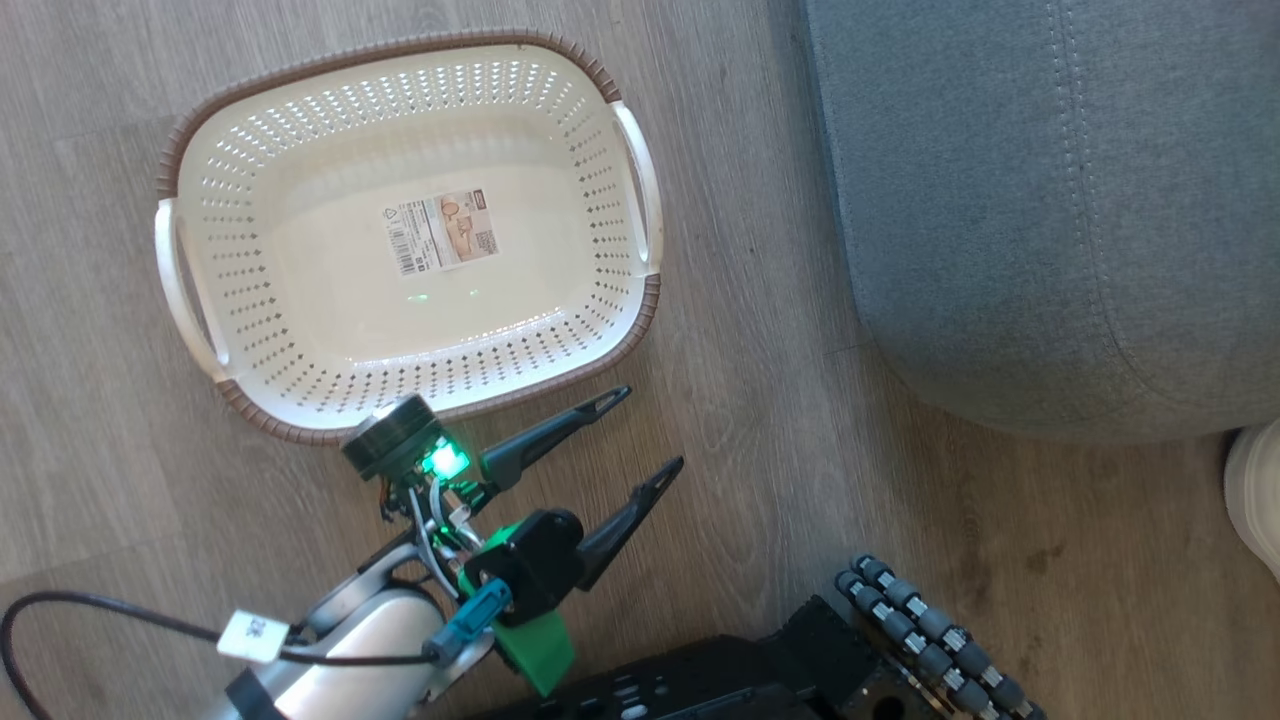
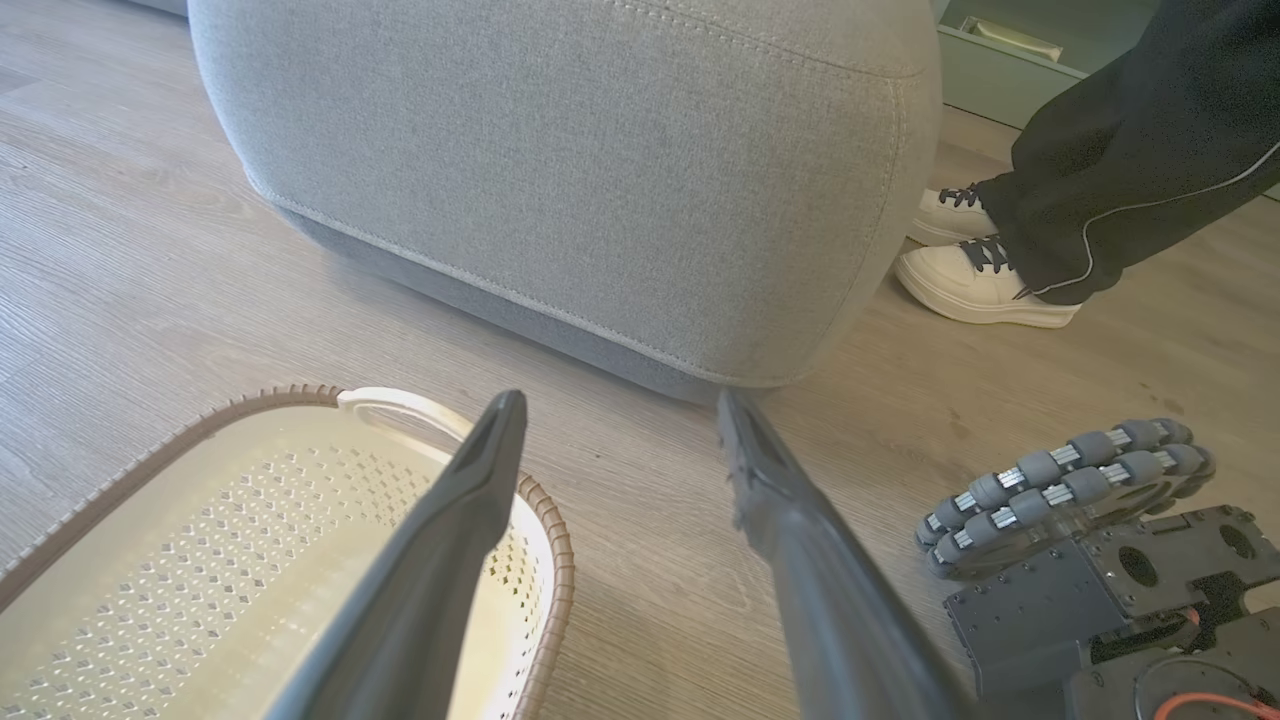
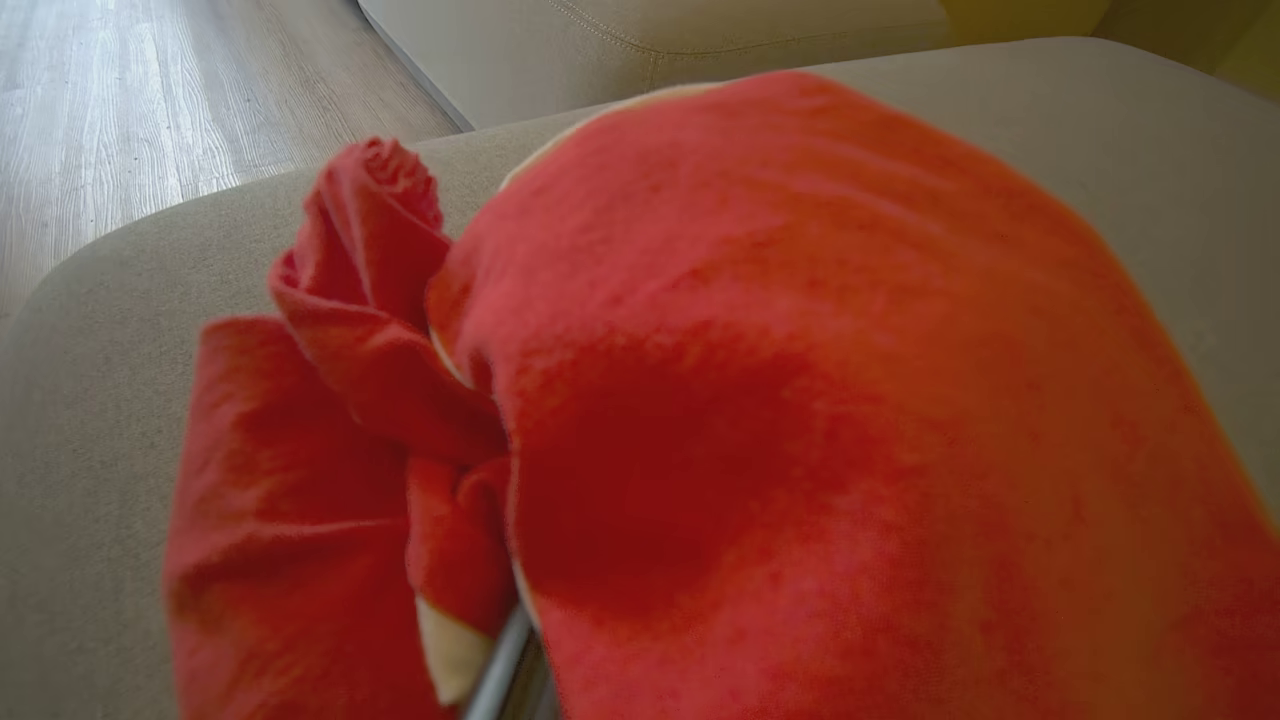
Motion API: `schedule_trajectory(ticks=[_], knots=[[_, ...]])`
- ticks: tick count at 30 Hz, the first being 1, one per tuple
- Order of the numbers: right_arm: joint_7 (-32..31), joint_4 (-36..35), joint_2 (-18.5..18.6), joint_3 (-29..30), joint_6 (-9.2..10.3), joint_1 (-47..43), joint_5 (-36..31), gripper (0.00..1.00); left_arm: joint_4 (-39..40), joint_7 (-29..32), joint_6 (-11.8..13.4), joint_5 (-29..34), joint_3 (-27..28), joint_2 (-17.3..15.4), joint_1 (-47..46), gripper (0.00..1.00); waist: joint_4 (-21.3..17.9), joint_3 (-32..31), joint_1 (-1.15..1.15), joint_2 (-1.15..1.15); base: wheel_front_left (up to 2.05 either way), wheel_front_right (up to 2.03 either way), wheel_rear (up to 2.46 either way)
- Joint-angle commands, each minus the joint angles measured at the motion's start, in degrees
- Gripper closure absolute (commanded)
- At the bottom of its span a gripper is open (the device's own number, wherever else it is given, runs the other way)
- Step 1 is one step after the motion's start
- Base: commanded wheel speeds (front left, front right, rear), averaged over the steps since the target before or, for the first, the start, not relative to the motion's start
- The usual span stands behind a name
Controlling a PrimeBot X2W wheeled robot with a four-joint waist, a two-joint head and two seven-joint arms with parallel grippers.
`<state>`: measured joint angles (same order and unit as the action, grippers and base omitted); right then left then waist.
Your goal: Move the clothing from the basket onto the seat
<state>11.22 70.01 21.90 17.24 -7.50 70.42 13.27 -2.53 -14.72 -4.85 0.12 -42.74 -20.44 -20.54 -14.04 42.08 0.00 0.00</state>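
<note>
The cream basket (image 1: pixel 300 190) sits on the wood floor with nothing in it but its paper label (image 1: pixel 441 232). My left gripper (image 1: pixel 652 428) hovers open just past the basket's near right rim (image 2: pixel 545 520), its jaws empty and pointing toward the grey seat (image 1: pixel 1060 200). In the left wrist view the open left gripper (image 2: pixel 620 400) faces the seat's rounded corner (image 2: pixel 600 170). The red clothing (image 3: pixel 760 400) lies bunched on the seat cushion (image 3: pixel 70 450), close against the right wrist camera. Fabric covers my right gripper, leaving a grey sliver of one finger (image 3: pixel 503 665).
A person stands beside the seat in dark trousers (image 2: pixel 1130 150) and white shoes (image 2: pixel 975 290); one shoe (image 1: pixel 1255 490) shows at the head view's right edge. My base's roller wheel (image 1: pixel 930 640) sits low on the floor near the seat.
</note>
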Motion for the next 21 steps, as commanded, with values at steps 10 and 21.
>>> schedule_trajectory(ticks=[10, 21], knots=[[1.03, 1.69, 1.5, -2.44, 0.01, 0.38, -1.31, 0.0, 1.55, -0.28, 0.33, -0.41, 0.77, -0.17, -1.24, 0.0, -0.17, -1.47, 0.0, 0.0, 0.0, 0.0, 0.0], [-0.54, 3.25, 2.9, -4.15, 0.01, -1.18, -4.28, 0.0, -0.61, -0.28, 0.16, -1.21, -1.57, 4.11, -2.31, 0.0, 0.71, -9.26, 0.0, 0.0, 0.0, 0.0, 0.0]])
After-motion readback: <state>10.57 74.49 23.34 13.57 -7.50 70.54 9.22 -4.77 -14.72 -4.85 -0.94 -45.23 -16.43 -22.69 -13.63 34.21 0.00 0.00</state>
